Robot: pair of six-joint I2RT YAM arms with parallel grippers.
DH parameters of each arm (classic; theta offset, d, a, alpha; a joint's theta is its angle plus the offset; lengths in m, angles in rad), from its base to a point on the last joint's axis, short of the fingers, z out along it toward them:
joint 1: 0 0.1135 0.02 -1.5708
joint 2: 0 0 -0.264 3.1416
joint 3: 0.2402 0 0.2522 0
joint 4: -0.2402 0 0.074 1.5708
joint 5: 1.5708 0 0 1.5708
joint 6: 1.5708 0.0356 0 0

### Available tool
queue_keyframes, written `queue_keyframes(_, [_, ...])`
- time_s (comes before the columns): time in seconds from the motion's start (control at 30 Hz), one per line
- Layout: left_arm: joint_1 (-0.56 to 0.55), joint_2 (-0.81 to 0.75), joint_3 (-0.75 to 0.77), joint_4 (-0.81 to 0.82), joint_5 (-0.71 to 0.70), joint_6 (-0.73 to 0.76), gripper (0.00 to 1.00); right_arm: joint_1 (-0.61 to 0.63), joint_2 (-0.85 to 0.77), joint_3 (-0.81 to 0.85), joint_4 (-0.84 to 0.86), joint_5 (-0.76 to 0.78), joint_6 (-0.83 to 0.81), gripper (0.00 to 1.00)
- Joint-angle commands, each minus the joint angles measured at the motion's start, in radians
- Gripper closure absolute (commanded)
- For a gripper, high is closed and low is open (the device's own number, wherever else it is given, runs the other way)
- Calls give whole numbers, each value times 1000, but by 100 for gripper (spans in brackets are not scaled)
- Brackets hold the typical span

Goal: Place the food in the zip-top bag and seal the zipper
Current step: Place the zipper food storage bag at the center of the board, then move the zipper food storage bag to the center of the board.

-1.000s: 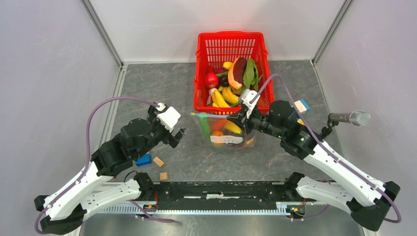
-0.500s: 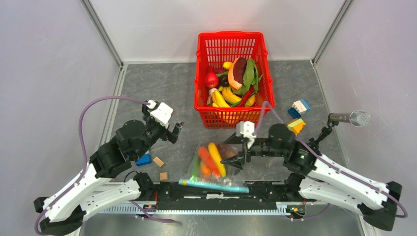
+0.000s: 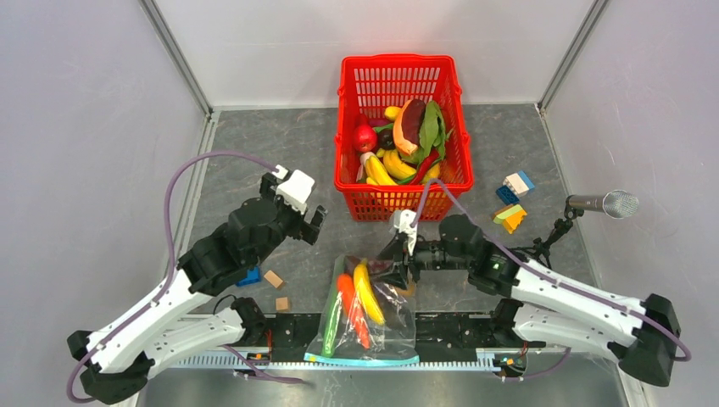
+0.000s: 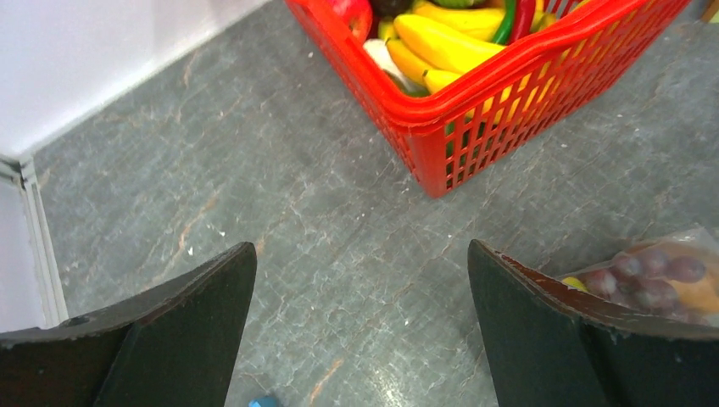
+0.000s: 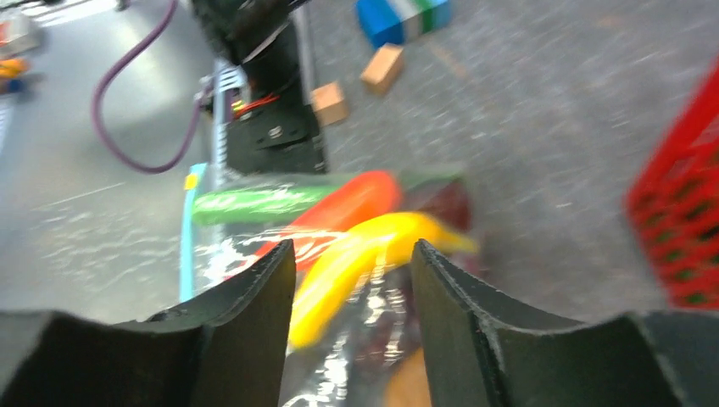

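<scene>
Down at the near edge, well in front of the red basket (image 3: pixel 381 203): zip-top bag (image 3: pixel 398 326) flat on the surface (image 3: pixel 254 153), zipper (image 3: pixel 365 360) nearest. Inside, banana (image 3: pixel 367 292), carrot (image 3: pixel 349 297), green vegetable (image 3: pixel 332 318). At the bag's far end, right gripper (image 3: pixel 392 271), fingers spread over the banana. Off the basket's near-left corner, left gripper (image 3: pixel 312 225) spread wide above the surface.

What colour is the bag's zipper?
The zipper is light blue, clearest in the top view.

Grey marbled tabletop (image 3: pixel 280 161), pale walls (image 3: pixel 85 127) (metal-edged corners)
</scene>
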Motion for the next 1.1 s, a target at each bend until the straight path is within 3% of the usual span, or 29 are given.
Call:
queue_keyframes(0.0, [60,-2,-26,48,5,-104,0,87,55,-88,206,-239,141,47])
queue_keyframes(0.1, [143,-14,-35,46,40,-116,0,275,111,-105,294,-242,171,48])
queue_keyframes(0.2, [223,-12,-34,37,100,-140,0,432,216,-86,280,-221,144,49])
queue_keyframes(0.33, [306,-4,-37,36,160,-177,0,533,344,-106,315,-199,154,49])
queue_keyframes(0.5, [361,16,-53,38,189,-224,0,535,530,-33,136,11,75,49])
queue_keyframes(0.67, [380,15,-57,30,183,-238,0,455,577,-9,159,174,52,44])
queue_keyframes(0.83, [394,27,-59,20,169,-241,0,361,550,38,109,289,28,41])
queue_keyframes(0.9, [401,39,-58,19,170,-248,0,349,526,68,74,213,-26,39])
queue_keyframes(1.0, [424,64,-54,20,172,-269,0,349,424,69,58,149,-69,35])
queue_keyframes(1.07, [449,81,-50,21,164,-294,0,348,303,48,54,221,-75,29])
